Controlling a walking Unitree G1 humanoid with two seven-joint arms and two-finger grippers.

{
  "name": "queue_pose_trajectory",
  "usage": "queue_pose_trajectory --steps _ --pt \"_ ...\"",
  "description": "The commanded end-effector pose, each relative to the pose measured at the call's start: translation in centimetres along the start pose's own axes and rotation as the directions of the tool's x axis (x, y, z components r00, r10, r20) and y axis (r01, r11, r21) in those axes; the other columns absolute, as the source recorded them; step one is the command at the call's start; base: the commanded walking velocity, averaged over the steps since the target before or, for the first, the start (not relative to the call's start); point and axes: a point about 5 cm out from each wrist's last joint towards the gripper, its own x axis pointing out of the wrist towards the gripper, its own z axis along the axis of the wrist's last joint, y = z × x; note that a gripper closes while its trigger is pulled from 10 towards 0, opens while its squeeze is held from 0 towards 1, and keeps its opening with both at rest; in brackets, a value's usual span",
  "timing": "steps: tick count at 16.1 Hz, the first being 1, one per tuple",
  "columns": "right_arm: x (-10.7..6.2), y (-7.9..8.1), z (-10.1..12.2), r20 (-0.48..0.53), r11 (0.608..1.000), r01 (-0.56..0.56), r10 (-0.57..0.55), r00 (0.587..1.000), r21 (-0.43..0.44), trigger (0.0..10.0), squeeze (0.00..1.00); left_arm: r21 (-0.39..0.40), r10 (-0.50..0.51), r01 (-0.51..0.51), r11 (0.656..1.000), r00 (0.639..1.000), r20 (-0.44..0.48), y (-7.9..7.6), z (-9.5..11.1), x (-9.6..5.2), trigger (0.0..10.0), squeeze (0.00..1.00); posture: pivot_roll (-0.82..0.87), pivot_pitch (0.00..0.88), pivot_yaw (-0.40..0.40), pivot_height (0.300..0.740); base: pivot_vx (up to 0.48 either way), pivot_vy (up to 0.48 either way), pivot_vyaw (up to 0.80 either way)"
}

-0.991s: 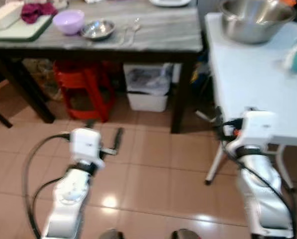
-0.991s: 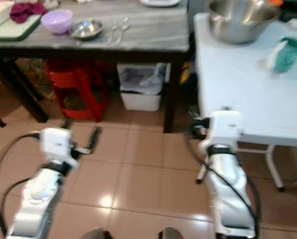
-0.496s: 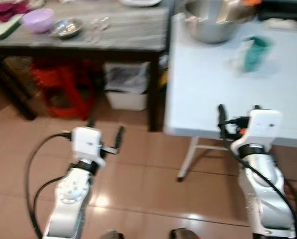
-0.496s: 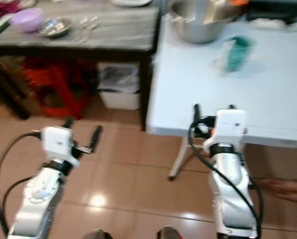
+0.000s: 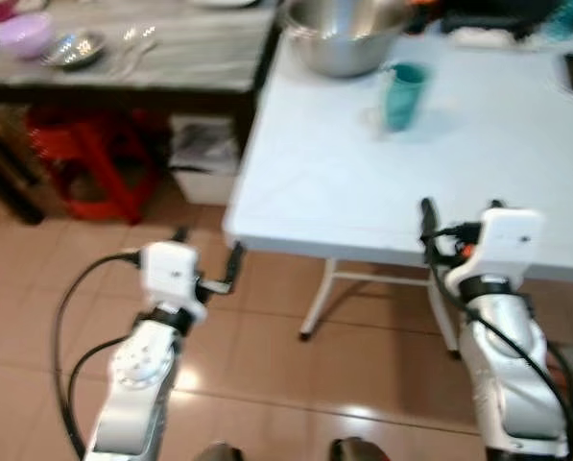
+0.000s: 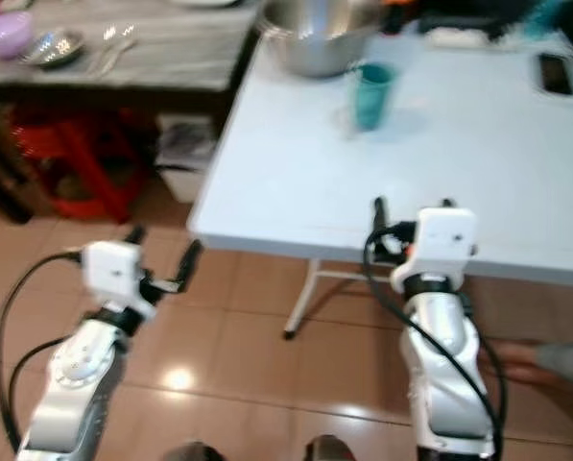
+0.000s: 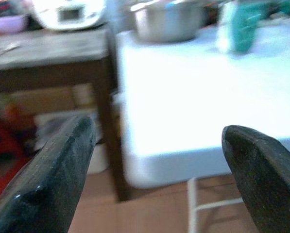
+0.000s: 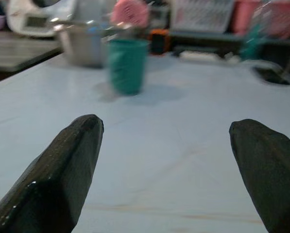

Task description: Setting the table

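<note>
Although the task is to set the table, almost nothing looks laid out yet on the white folding table (image 5: 344, 182). A teal cup (image 5: 402, 93) stands upright on it, toward the far side, and just beyond the cup a big steel mixing bowl (image 5: 344, 34) sits at the far corner. A dark flat thing, perhaps a phone (image 6: 555, 73), lies at the far right of the white table; I cannot tell exactly what it is. No plate or cutlery lies on the near half.

Left of the white table stands a darker wooden table (image 5: 171, 62) that carries what is probably to be fetched: a lilac bowl (image 5: 24, 34), a small steel dish (image 5: 73, 50) beside it, and some cutlery (image 5: 132, 40), blurred. So my judgement is that the job is at its start, with most items not yet carried over.

Both tools are empty. Over the near edge of the white table hangs the right gripper (image 8: 166, 165), fingers spread wide and touching nothing, the cup well ahead of it. Lower, off the near left corner of the white table and over the tiled floor (image 5: 36, 288), the left gripper (image 7: 157, 174) is also spread wide and holds nothing.
</note>
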Motion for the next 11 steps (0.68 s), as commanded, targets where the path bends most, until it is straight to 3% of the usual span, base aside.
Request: queue_pose_trajectory --steps 1,5,11 --pt "-0.14 0.53 0.13 0.006 1.000 -0.006 0.006 1.000 0.010 10.0 0.00 0.014 0.009 -0.009 1.000 1.000 0.002 0.84 0.10 -0.41 10.0 0.00 -0.17 0.195 0.053 0.740 0.000 0.000 0.00" --pt "-0.16 0.59 0.12 0.008 1.000 -0.009 0.009 1.000 0.007 10.0 0.00 -0.009 -0.048 0.049 0.999 0.999 0.025 0.24 0.40 -0.46 10.0 0.00 -0.17 0.195 0.053 0.740 0.000 0.000 0.00" --pt "-0.25 0.75 0.11 0.009 1.000 -0.017 0.017 1.000 0.004 10.0 0.00 -0.011 -0.069 0.069 0.998 0.997 0.028 0.16 0.47 -0.51 10.0 0.00 -0.17 0.197 0.056 0.740 0.286 0.000 0.00"
